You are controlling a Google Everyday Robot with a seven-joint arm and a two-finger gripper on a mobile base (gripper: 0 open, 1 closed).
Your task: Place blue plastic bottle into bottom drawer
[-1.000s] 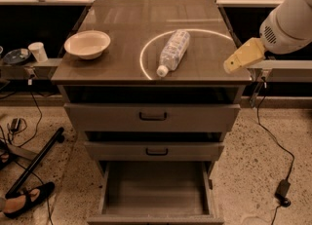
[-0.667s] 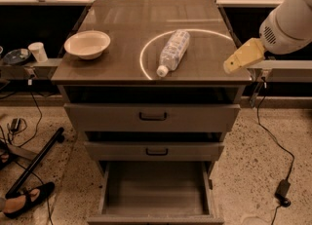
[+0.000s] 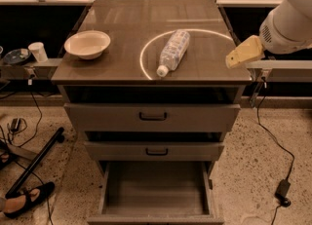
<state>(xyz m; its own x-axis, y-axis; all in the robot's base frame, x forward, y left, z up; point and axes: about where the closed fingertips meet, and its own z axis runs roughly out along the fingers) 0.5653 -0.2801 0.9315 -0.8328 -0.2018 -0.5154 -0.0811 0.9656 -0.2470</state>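
Camera view: clear blue plastic bottle (image 3: 173, 51) lies on the brown table (image 3: 122, 19), not yet in the pulled-out grey bottom drawer (image 3: 155, 190); the tan gripper (image 3: 245, 52) nearby holds nothing, and how wide it is I can't see.

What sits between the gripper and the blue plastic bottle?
Only bare cabinet top, in the camera view; the gripper hovers at its right edge, the blue plastic bottle lies mid-top.

Gripper (image 3: 243, 52) hovers right of blue plastic bottle (image 3: 173, 51); bottom drawer (image 3: 156, 187) open.
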